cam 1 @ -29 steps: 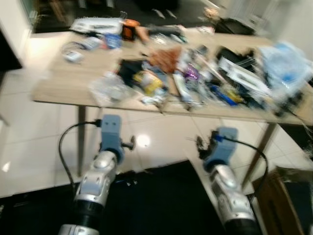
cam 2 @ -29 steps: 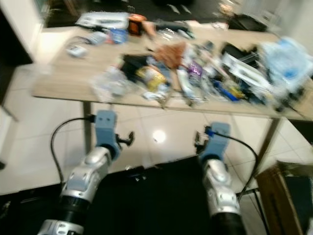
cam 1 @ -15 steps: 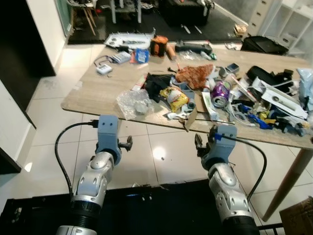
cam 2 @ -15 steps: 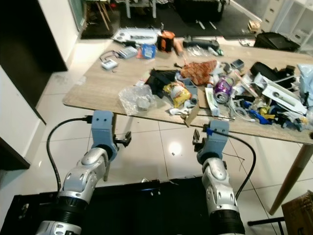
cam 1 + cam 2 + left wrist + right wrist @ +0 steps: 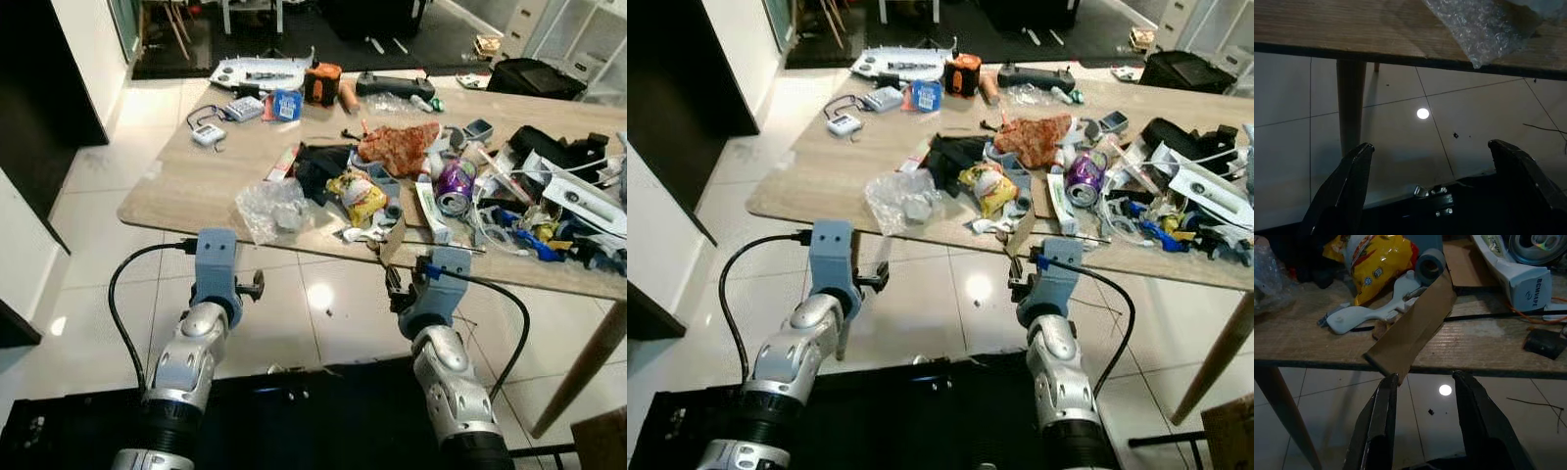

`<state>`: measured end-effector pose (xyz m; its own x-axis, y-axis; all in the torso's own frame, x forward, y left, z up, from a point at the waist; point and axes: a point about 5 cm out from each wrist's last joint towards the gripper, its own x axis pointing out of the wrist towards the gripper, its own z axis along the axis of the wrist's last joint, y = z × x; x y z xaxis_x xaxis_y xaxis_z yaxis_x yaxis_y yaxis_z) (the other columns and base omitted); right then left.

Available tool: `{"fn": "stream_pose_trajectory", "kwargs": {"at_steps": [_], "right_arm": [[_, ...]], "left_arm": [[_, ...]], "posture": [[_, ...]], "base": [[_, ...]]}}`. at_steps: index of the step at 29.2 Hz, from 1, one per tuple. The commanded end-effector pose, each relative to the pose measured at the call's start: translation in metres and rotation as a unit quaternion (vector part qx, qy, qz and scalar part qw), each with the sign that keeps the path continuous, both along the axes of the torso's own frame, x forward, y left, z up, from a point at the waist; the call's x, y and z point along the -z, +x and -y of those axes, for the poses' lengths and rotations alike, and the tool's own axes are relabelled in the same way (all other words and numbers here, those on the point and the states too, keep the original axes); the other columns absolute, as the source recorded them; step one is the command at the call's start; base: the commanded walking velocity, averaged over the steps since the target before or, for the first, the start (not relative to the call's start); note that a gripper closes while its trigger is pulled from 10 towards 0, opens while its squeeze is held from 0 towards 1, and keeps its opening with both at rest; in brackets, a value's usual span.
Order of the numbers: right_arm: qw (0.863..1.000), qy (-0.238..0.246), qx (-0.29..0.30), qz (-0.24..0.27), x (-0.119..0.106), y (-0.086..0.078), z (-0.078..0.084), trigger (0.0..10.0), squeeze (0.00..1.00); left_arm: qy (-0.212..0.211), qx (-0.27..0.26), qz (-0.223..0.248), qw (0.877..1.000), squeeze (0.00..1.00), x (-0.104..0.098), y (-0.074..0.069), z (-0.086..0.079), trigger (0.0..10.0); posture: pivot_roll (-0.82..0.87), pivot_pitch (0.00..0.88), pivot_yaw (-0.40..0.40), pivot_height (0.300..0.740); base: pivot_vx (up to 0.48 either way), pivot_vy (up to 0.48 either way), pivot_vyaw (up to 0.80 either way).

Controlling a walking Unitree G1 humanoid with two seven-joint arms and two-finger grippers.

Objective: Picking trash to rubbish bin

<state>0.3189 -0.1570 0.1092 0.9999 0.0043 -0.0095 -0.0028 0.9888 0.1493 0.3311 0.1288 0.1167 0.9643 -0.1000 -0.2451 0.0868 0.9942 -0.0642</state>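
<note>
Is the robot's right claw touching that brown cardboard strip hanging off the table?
Touching or nearly so. The right wrist view shows the open right gripper's left fingertip right at the cardboard strip's lower end.

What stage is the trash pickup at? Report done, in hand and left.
Done: nothing visibly; no bin in view. In hand: nothing. The left end effector hangs open below the table edge; the right end effector is open right at the cardboard strip overhanging the edge. Left: that strip, the yellow snack bag, the clear plastic wrap and the purple can.
</note>
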Motion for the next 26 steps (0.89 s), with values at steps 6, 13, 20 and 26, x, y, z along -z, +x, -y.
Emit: {"fn": "stream_pose_trajectory", "kwargs": {"at_steps": [6,13,20,26], "right_arm": [[1.0,0.001,-0.003,-0.014,0.006,-0.002,-0.002,10.0,0.0],[1.0,0.01,-0.008,0.013,-0.001,-0.002,-0.003,10.0,0.0],[0.998,0.001,-0.027,0.063,-0.018,0.001,-0.007,10.0,0.0],[0.988,-0.016,-0.063,0.14,-0.051,0.004,-0.015,10.0,0.0]], "left_arm": [[-0.003,-0.002,-0.008,1.0,0.0,0.005,-0.002,-0.001,10.0],[-0.005,-0.002,-0.006,1.0,0.0,0.004,-0.002,-0.001,10.0],[-0.005,-0.002,-0.006,1.0,0.0,0.004,-0.001,0.0,10.0],[-0.005,-0.003,-0.006,1.0,0.0,0.003,-0.001,0.0,10.0]], "posture": [[0.02,0.111,-0.023,0.74],[0.02,0.111,-0.023,0.74],[0.02,0.112,-0.023,0.74],[0.02,0.114,-0.023,0.74]], "base": [[0.257,0.0,0.0],[0.259,0.0,0.0],[0.258,0.0,0.0],[0.251,0.0,0.0]]}}
